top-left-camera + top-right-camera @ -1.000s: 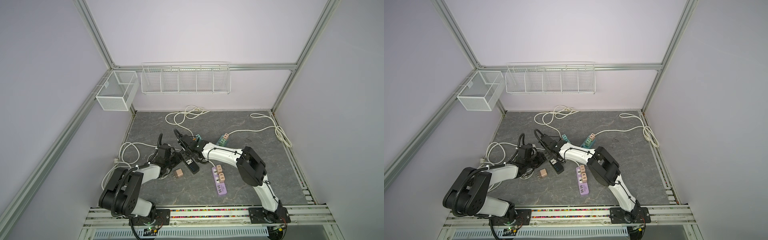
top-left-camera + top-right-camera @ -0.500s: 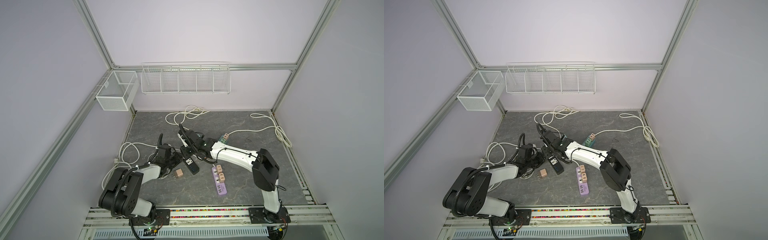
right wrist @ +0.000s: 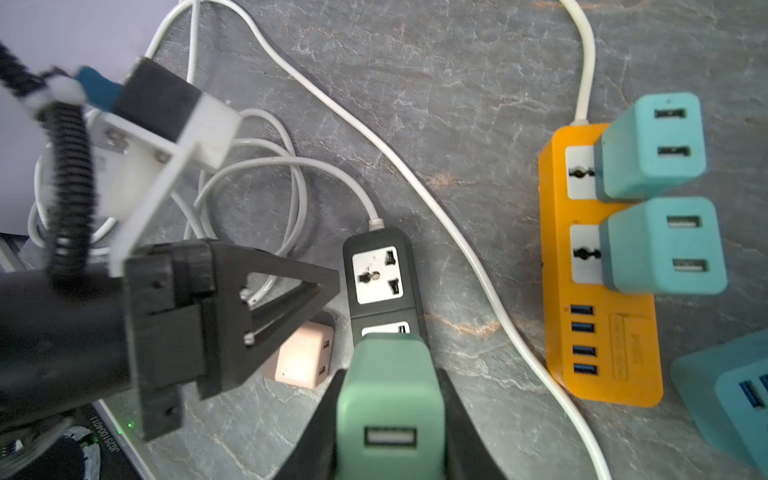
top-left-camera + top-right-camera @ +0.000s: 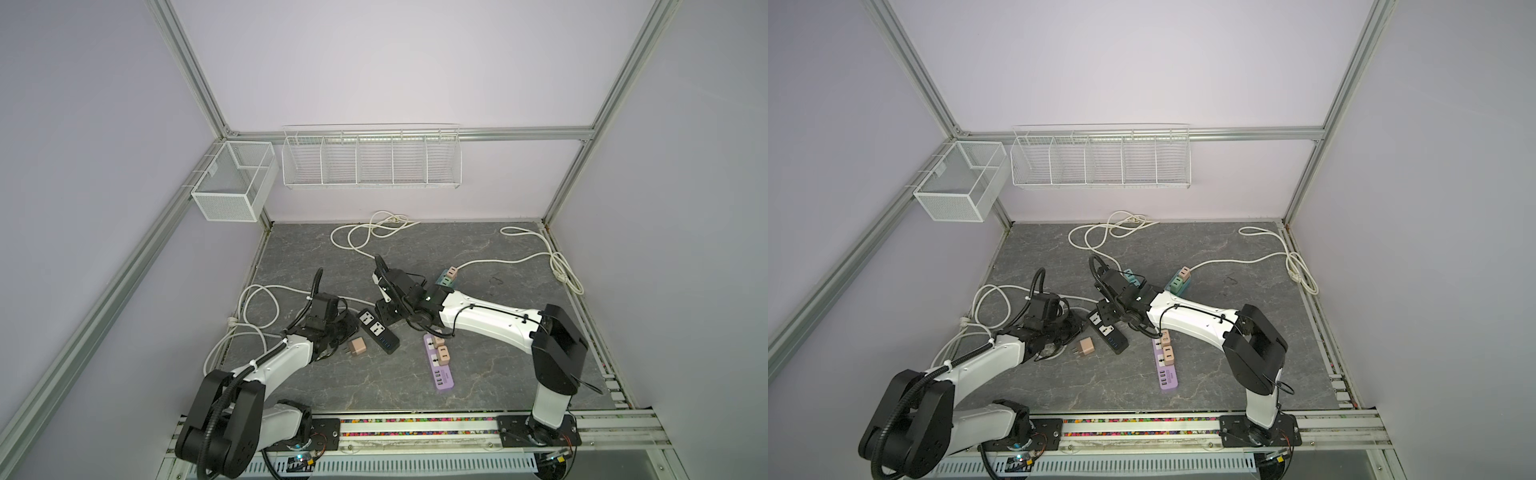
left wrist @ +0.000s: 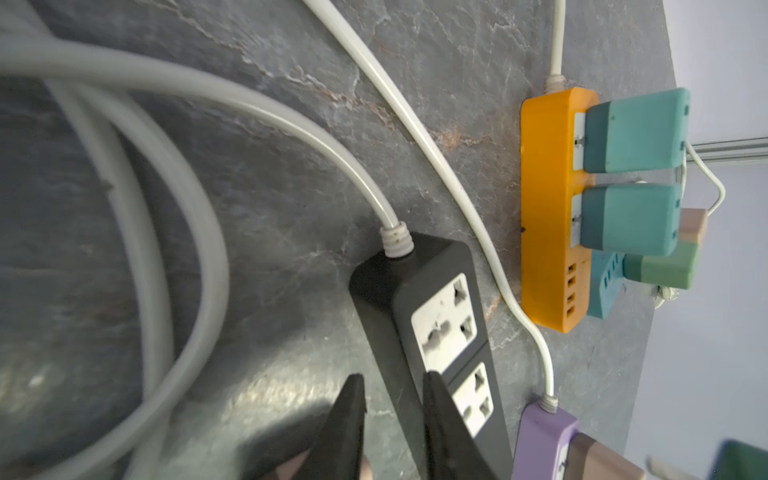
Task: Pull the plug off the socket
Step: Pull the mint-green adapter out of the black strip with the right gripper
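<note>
The green plug [image 3: 388, 411] is clamped in the right jaws just above the black strip [image 4: 379, 332], left of the table's [image 4: 498, 257] middle, both sockets [image 4: 365, 319] seen empty; nothing is held in the left jaws, barely parted beside it, so the pull is judged done.

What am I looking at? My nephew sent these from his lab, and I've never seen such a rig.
These are two robot arms, left arm and right arm, mounted on a grey table's near edge. The two wide pictures come from two overhead cameras; the two close-ups from a camera on each wrist. On the table lie power strips: a black strip, a purple strip, an orange strip carrying two teal plugs, and a loose beige plug. The right gripper is clamped on a green plug close to the black strip, whose sockets are empty. The left gripper sits at that strip's edge, fingers slightly apart, holding nothing.
</note>
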Motion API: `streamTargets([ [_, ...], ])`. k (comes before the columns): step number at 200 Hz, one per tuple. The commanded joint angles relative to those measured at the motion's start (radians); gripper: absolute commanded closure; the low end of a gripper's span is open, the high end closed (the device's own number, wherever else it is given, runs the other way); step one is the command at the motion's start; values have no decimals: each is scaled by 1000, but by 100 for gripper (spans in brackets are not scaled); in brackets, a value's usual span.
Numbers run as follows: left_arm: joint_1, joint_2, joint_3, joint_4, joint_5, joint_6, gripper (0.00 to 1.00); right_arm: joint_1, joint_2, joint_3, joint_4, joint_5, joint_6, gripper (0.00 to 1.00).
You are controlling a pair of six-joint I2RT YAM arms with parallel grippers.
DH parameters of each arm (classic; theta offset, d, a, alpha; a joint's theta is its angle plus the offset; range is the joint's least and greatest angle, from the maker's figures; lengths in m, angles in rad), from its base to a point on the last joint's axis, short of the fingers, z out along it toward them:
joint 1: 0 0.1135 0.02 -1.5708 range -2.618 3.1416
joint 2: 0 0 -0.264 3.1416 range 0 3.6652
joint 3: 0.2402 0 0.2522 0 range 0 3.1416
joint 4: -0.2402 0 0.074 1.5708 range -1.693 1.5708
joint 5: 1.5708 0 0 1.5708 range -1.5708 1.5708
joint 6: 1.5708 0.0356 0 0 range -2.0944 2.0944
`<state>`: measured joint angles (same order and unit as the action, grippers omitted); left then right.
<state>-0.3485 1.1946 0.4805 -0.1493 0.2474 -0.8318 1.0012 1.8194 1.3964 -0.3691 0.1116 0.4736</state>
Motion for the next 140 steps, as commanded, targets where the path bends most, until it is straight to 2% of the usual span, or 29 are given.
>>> streamTargets([
  [1, -7, -87, 7, -116, -41, 18, 72, 4, -54, -49, 33, -24, 85, 79],
  [66, -22, -302, -9, -245, -81, 37, 68, 65, -71, -154, 125, -49, 182, 79],
  [88, -24, -352, -3, -280, -67, 81, 65, 93, -68, -180, 157, -44, 218, 79],
  [140, -23, -430, -24, -311, -74, 77, 59, 143, -32, -226, 249, -57, 293, 79],
])
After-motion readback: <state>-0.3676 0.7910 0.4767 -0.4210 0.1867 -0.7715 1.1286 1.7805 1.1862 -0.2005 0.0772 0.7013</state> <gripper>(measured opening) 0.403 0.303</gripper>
